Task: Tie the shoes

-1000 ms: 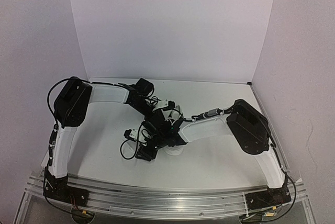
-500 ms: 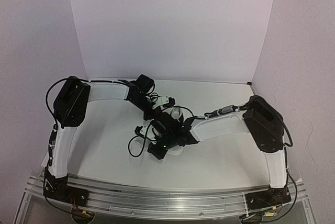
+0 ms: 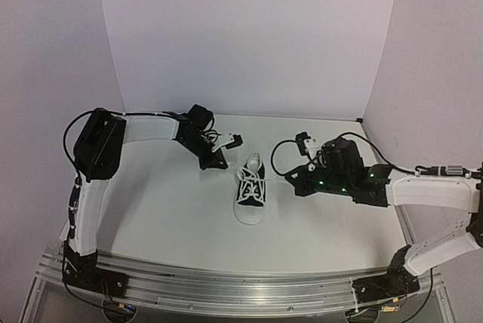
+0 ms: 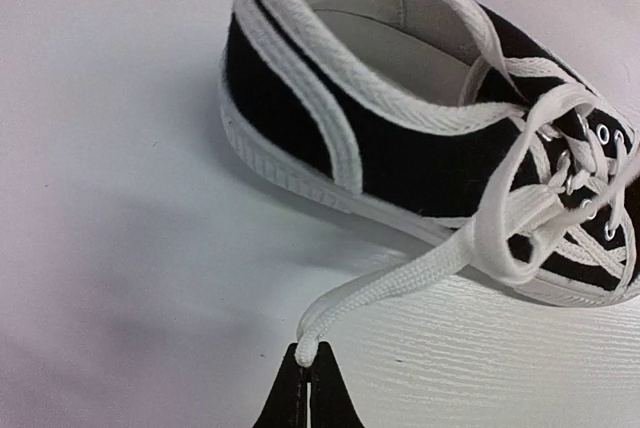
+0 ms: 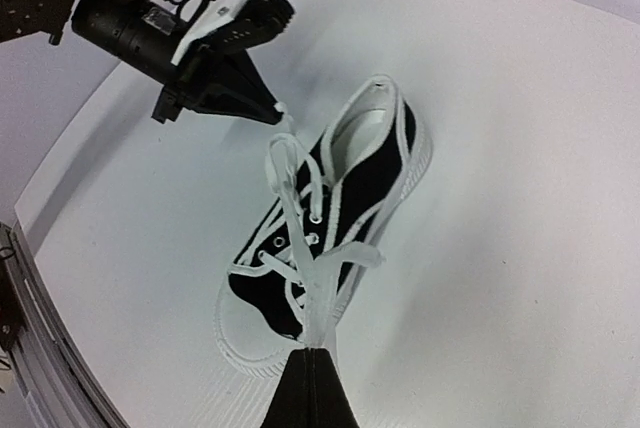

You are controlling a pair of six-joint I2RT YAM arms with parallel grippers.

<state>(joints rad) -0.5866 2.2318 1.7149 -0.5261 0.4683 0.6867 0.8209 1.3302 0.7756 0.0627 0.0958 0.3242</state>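
The shoe (image 3: pixel 251 192) is a small black sneaker with a white toe cap, lying mid-table with its toe toward the arms' bases. My left gripper (image 3: pixel 223 165) sits just left of the heel. It is shut on a folded loop of white lace (image 4: pixel 400 273) that runs back to the eyelets. In the left wrist view the shoe (image 4: pixel 400 153) fills the upper right, and the left gripper (image 4: pixel 308 353) pinches the lace at its tips. My right gripper (image 3: pixel 290 178) is to the shoe's right, shut on the other lace (image 5: pixel 322 283), which is stretched taut from the shoe (image 5: pixel 372 176).
White backdrop walls enclose the table on the back and both sides. An aluminium rail (image 3: pixel 226 287) runs along the near edge. A black cable loop (image 3: pixel 281 154) hangs off the right wrist. In the right wrist view the left arm's wrist (image 5: pixel 170 33) lies beyond the shoe.
The right arm has swung from over the shoe out to the right, closing on a lace and drawing it taut. The left gripper has drawn back slightly to the left. The shoe is now uncovered.
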